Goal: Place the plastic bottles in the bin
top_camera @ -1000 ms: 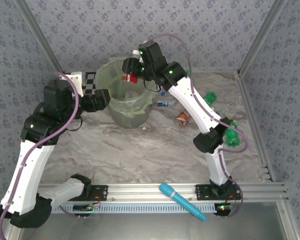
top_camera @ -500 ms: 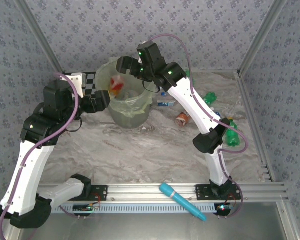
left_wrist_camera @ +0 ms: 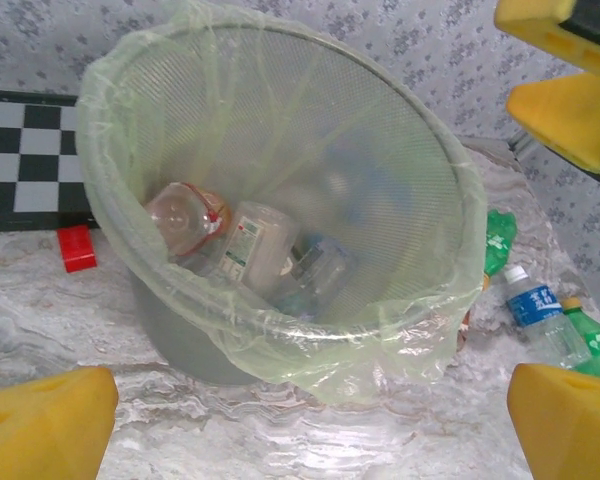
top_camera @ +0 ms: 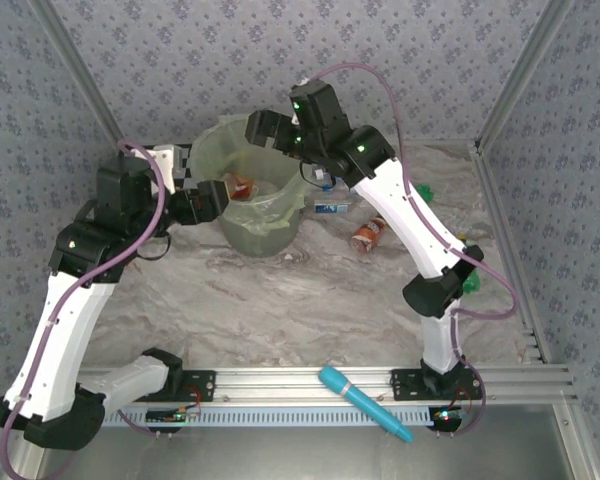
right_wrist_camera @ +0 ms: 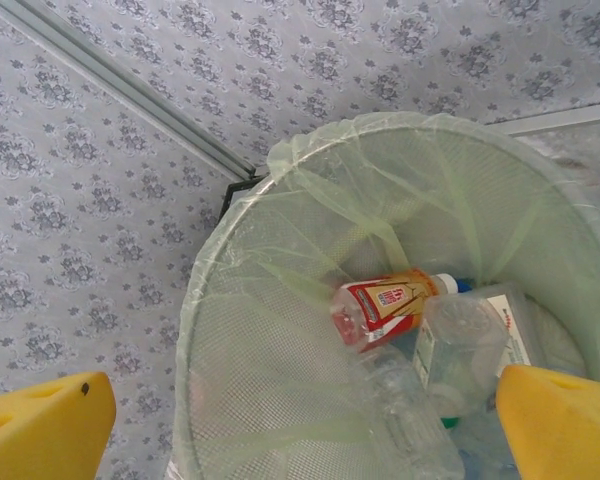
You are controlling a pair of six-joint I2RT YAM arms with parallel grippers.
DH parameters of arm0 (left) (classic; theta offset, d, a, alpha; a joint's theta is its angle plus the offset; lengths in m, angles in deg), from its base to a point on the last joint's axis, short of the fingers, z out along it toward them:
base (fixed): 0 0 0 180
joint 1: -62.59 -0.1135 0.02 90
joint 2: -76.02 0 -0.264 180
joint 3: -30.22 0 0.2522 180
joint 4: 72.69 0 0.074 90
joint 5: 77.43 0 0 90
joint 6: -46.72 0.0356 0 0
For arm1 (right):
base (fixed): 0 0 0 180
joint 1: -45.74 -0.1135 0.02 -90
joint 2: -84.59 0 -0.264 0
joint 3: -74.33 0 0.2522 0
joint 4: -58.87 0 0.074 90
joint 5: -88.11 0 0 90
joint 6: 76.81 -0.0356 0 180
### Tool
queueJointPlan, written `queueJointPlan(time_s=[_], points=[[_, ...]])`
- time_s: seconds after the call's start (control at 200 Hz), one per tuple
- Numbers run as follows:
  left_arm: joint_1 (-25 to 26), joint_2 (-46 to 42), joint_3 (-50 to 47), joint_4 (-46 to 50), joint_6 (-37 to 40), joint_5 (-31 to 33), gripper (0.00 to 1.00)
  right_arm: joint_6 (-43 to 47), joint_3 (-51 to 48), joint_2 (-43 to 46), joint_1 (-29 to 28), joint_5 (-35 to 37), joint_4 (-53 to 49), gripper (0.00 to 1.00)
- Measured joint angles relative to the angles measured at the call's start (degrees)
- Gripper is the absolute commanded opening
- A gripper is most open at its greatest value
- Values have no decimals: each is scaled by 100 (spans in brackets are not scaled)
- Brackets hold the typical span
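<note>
The bin (top_camera: 216, 152), a pale-green bucket with a liner bag, stands at the back of the table. Inside lie a red-labelled bottle (right_wrist_camera: 390, 300) (left_wrist_camera: 185, 215) and clear bottles (right_wrist_camera: 465, 345). My right gripper (top_camera: 265, 128) (right_wrist_camera: 300, 425) hangs open over the bin's rim (right_wrist_camera: 208, 262), nothing between its fingers. My left gripper (top_camera: 212, 196) (left_wrist_camera: 305, 430) is open beside the bin's left wall (left_wrist_camera: 180, 345), touching nothing. On the table right of the bin lie a blue-labelled bottle (left_wrist_camera: 535, 310), green bottles (left_wrist_camera: 592, 335) (top_camera: 420, 192) and an orange-labelled one (top_camera: 367, 235).
A small red block (left_wrist_camera: 77, 247) and a checkerboard (left_wrist_camera: 20, 150) sit left of the bin. A cyan stick (top_camera: 365, 402) lies on the front rail. Patterned walls close the back and sides.
My right gripper opened and the red-labelled bottle dropped from it into the bin. That arm then shifted slightly right; the left arm edged closer to the bin.
</note>
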Motion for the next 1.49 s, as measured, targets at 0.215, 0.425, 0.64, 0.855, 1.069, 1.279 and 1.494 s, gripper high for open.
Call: queueJointPlan(time_s=[0.215,0.425,0.64,0.855,1.069,1.279,1.494], points=[[-2,57,-153,-256,-48,-442,100,39,-1023,739,83,247,35,99],[4,382,-162,-485,-105,-1064,100,-31,-2457,1692,380,509,164,99],[374,870,-125,-579,-55,-1434,100,-358,-3930,2586,944,678,295,100],[785,1355,238,-577,70,-1582,100,-750,-5027,2975,1609,601,304,100],[962,1657,522,-551,199,-1598,100,-953,-5698,2968,2063,374,304,99],[981,1764,715,-531,293,-1587,100,-975,-5897,2533,2352,149,308,98],[992,1766,876,-503,396,-1486,100,-914,-5971,1646,2446,-258,420,87]])
